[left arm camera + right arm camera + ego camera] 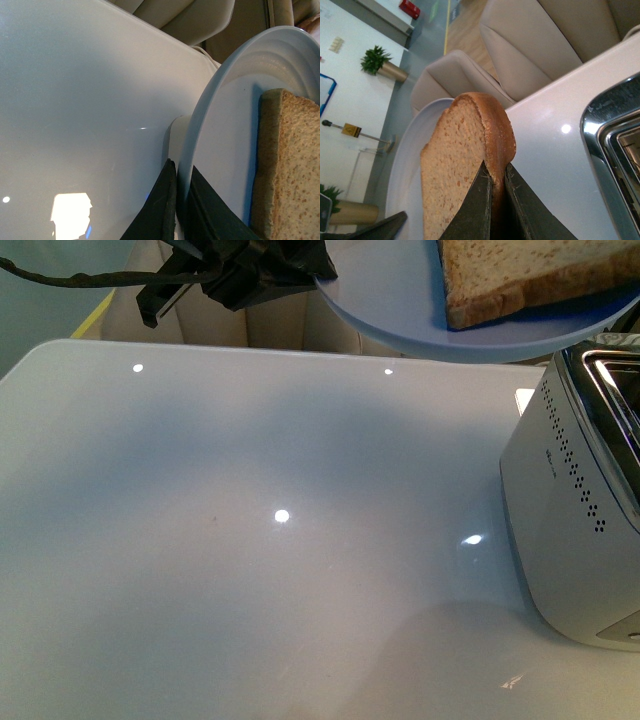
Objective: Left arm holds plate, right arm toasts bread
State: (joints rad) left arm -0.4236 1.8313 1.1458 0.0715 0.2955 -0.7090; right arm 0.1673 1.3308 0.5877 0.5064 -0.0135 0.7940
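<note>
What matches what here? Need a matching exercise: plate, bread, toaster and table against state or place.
1. plate
2. bread
3. toaster
4. table

A. crust pinched by the right tool
B. chrome-topped, standing on the table
C. glossy white, showing light glints
D. rim clamped by the left tool, held in the air

Pairs: 1-D, 2-A, 3-B, 4-C

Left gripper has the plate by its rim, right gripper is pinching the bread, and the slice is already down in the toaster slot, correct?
No. The bread is not in the toaster; the front view shows it lying on the plate. The rest holds: left gripper grips the rim, right gripper pinches the slice.
</note>
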